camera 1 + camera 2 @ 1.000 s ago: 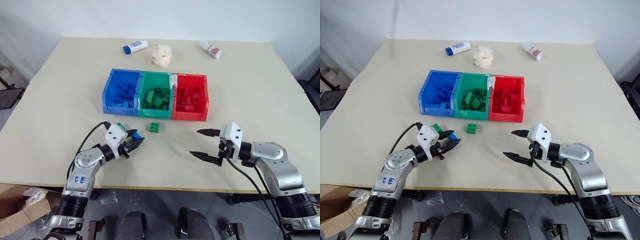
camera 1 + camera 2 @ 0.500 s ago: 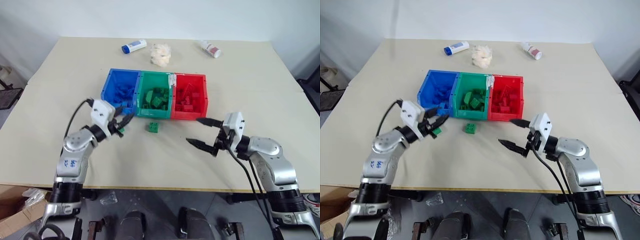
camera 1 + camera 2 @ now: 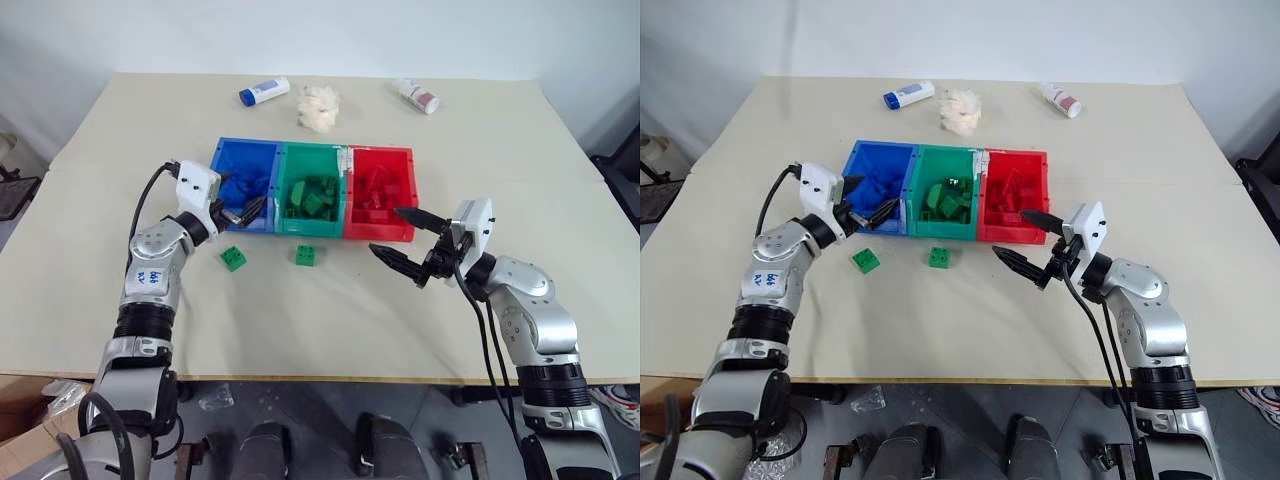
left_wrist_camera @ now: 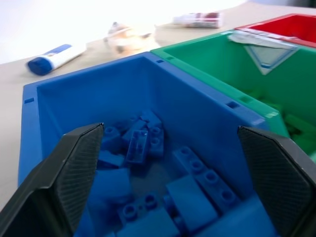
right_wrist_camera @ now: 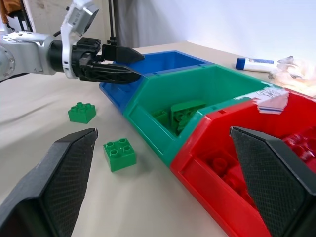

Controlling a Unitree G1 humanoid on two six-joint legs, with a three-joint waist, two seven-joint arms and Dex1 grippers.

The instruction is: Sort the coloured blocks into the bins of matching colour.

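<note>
Over the near rim of the blue bin (image 3: 243, 182), the left gripper (image 3: 243, 207) hangs with its fingers spread and nothing between them; blue blocks (image 4: 143, 143) lie heaped inside. Beside it sit the green bin (image 3: 311, 195) and red bin (image 3: 379, 200), joined in a row. On the table (image 3: 500, 150), 2 green blocks (image 3: 233, 258) (image 3: 307, 255) rest just before the bins. The right gripper (image 3: 402, 240) hovers before the red bin, fingers apart, empty.

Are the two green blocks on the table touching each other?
Apart. The left eye view shows bare table between one green block and the other green block; the right wrist view shows the same gap.
</note>
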